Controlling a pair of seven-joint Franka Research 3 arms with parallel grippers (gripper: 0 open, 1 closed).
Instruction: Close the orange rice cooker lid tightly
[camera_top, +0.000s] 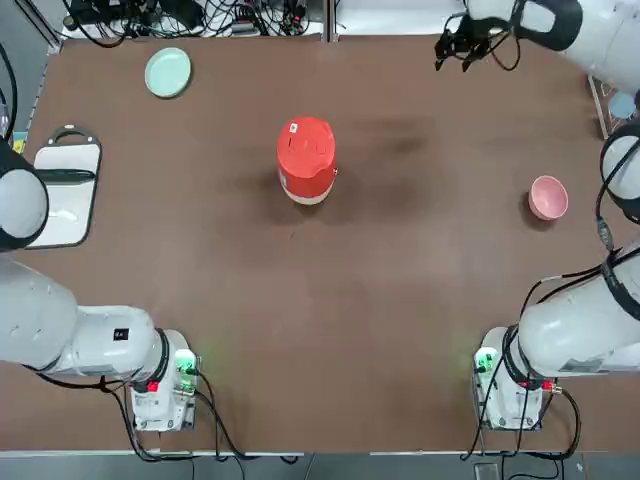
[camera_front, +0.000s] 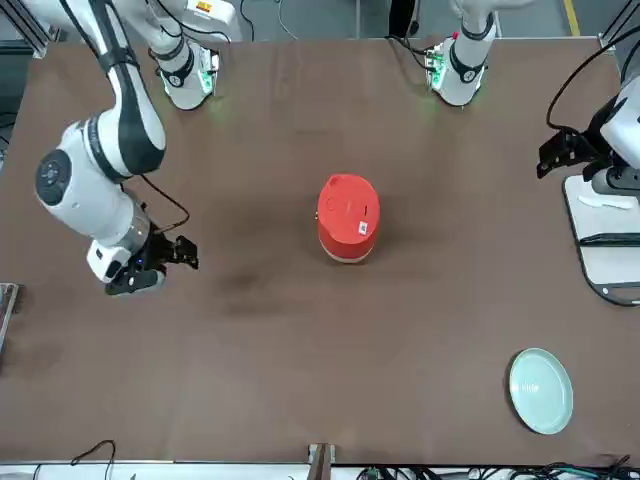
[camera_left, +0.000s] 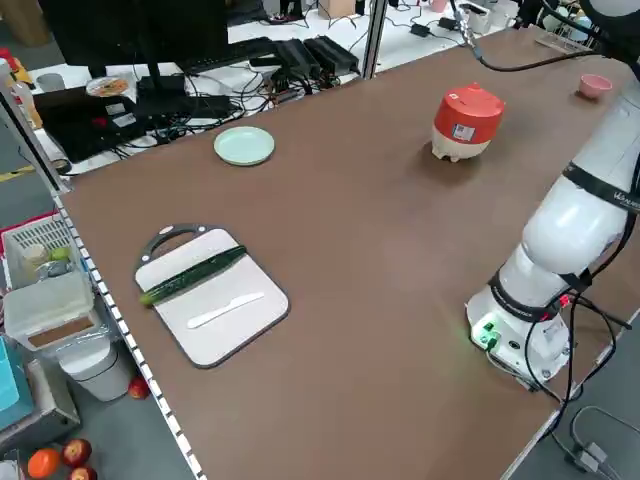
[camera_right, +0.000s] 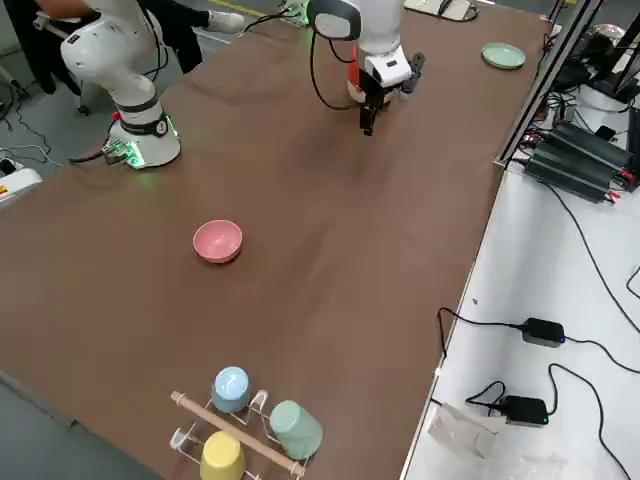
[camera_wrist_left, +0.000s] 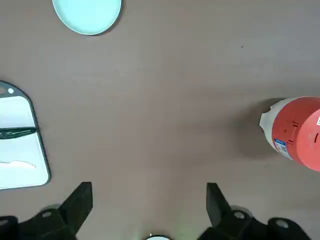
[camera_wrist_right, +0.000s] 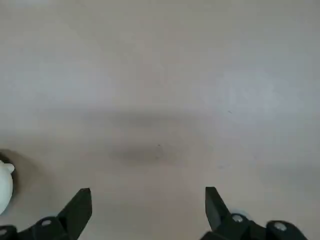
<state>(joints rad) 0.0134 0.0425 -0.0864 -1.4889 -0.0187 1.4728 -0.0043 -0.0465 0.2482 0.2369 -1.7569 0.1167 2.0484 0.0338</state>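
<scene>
One glossy cylindrical orange rice cooker, domed lid down; both pincers wide, empty.

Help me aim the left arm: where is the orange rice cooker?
In the top view the orange rice cooker stands mid-table toward the far side, between the pale green plate far-left and the pink bowl at right.

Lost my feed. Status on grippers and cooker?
Right gripper open, clear of the cooker. Left gripper open, parked. Orange rice cooker lid down. Nothing in the way.
</scene>
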